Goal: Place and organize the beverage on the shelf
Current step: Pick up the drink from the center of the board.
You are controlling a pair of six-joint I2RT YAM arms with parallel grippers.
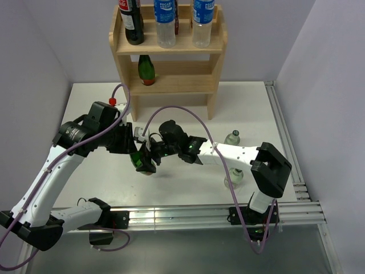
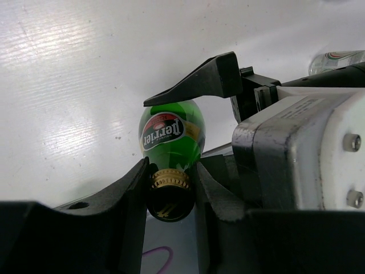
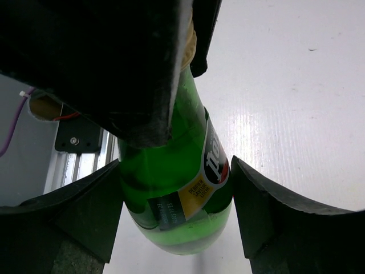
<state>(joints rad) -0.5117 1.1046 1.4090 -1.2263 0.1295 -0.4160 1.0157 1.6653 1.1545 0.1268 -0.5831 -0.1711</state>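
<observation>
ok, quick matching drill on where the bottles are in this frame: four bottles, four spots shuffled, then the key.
Bottles
1. Perrier bottle
2. cola bottle
3. second green bottle
4. clear bottle

Spots
A. standing on the table
B. top tier of the shelf
C. neck clamped by the fingers of the left gripper
D. shelf tier directly under the top one

Pairs: 1-C, 2-B, 3-D, 4-A

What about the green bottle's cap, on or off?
On. The left wrist view shows a dark cap with a gold mark closing the green bottle, whose neck the left pincer grips.
</observation>
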